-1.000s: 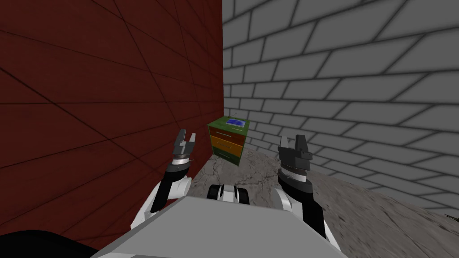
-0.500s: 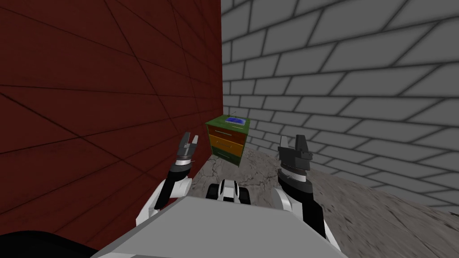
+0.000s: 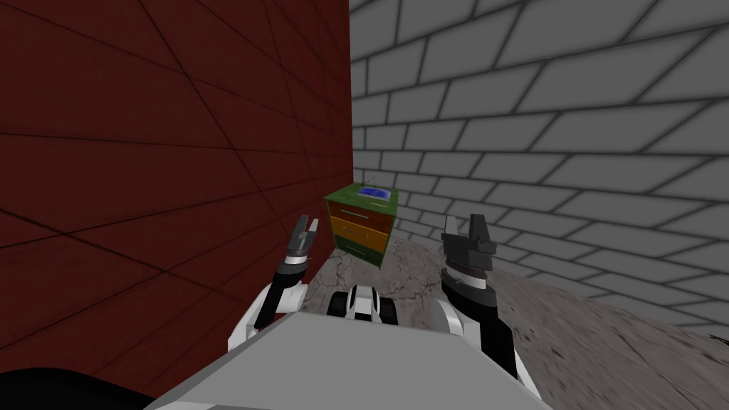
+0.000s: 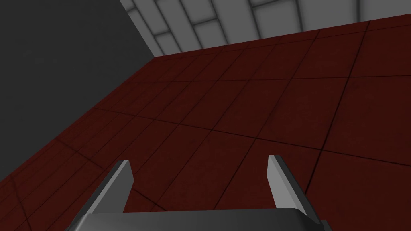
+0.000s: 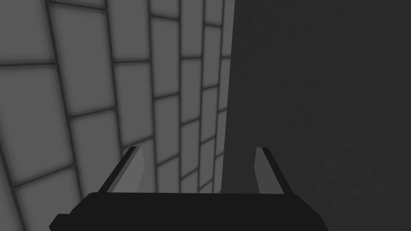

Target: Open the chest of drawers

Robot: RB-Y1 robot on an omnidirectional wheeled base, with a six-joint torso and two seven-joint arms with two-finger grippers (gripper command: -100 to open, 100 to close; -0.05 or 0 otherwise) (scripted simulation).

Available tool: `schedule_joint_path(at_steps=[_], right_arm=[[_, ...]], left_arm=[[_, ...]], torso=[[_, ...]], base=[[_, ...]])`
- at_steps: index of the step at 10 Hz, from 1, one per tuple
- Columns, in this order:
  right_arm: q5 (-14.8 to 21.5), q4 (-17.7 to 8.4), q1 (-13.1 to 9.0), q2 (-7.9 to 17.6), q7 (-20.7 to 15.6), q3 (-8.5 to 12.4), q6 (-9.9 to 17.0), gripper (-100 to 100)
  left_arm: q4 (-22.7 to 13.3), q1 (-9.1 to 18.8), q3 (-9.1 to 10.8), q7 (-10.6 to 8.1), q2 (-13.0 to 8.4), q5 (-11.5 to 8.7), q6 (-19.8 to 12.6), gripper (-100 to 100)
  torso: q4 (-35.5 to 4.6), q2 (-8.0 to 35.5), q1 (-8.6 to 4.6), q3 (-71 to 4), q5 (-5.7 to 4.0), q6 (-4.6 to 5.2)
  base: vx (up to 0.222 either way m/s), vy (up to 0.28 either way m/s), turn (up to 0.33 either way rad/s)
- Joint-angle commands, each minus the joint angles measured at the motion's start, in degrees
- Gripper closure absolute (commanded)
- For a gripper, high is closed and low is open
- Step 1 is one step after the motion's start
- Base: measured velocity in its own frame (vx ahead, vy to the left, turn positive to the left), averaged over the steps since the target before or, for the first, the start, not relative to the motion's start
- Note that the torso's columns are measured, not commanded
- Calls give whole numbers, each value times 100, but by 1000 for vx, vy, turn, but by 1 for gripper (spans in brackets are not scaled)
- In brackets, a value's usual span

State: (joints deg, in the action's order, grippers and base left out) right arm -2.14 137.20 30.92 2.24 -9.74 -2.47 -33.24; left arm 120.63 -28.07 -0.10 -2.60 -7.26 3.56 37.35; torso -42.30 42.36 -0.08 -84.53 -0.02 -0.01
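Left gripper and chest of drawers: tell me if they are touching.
Apart. In the head view the left gripper hangs short of the chest of drawers in the corner, wall showing between them; its fingers stand open.

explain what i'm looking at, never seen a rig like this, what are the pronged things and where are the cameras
This is a simulated two-armed robot. The wide picture comes from a camera on its head, looking down and forward. The two pronged things are its hands: the left gripper and the right gripper, both raised. The other two pictures come from cameras on each wrist, looking along that hand's two fingers; the left fingers and the right fingers stand apart, so both hands are open and hold nothing. Ahead, in the corner where the dark red wall meets the grey brick wall, stands a green chest of drawers with its three drawers shut and a small blue thing on top. Neither hand touches it.
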Motion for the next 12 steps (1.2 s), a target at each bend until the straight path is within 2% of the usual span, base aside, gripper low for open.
schedule_joint_path(at_steps=[1, 5, 6, 9, 10, 12], right_arm=[[0, 0, 0, 0, 0, 0, 0, 0], [0, 0, 1, 1, 0, 0, 0, 0], [0, 0, 1, 0, 0, 0, 0, 0], [0, 0, 0, 0, 0, 0, 0, 0], [0, 0, 0, 1, 0, 1, 0, 0], [0, 0, 0, 0, 0, 0, 0, 0]], left_arm=[[-401, 56, -26, 71, -76, 4, 303, -100], [-1122, 206, -105, 234, -168, 30, 853, -100], [-1168, 206, -105, 234, -168, 30, 853, -100], [-1735, 336, -170, 370, -214, 52, 1301, -100], [-1829, 336, -170, 370, -214, 52, 1301, -100], [-2228, 432, -216, 465, -229, 66, 1609, -100]], torso=[[-1, 0, 3, 1, 0, 1], [2, -11, 11, -6, 3, 1], [3, -13, 2, -7, 1, 0], [0, -4, 14, -1, 4, 1], [3, -14, 19, -8, 5, 0], [0, -2, -2, 0, -1, 1]], base=[[98, 35, -48], [127, 51, -53], [98, 33, -18], [103, 57, -53], [86, 48, -21], [93, 42, -52]])
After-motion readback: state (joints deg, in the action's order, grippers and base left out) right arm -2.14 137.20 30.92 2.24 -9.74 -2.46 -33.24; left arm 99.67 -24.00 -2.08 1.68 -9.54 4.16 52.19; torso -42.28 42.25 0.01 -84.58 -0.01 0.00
